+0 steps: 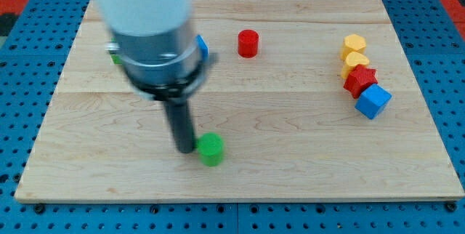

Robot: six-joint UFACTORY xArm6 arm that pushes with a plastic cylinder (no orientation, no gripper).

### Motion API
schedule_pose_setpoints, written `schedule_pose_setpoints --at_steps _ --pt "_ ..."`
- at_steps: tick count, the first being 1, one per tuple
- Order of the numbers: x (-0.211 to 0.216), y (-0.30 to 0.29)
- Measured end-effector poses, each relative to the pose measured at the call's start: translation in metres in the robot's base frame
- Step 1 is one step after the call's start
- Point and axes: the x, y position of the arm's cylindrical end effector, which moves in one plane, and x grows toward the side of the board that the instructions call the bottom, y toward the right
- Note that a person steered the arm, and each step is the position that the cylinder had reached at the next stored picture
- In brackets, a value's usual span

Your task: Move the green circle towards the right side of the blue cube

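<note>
Blocks scattering across the wooden board [290, 154], my tip [184, 149] working at the green circle [211, 149].

Counting them: one green circle, one red cylinder [248, 43], two yellow blocks [354, 44] [355, 62], one red star-like block [360, 80], one blue cube [373, 100], plus a blue block [202, 46] and a green scrap [115, 58] peeking from behind the arm. My tip, a plain rod with nothing to open or close, is sitting just beside the green circle, apparently touching its left edge. The blue cube is lying well away toward the view's right and slightly above the tip; the red cylinder is standing above the tip, to its right.
</note>
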Motion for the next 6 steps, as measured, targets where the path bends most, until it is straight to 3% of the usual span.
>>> schedule_pose_setpoints --at_steps 1,2,4,6 --pt "0.006 -0.032" --pt "0.023 -0.02" --pt "-0.015 0.114" --pt "-0.011 0.099"
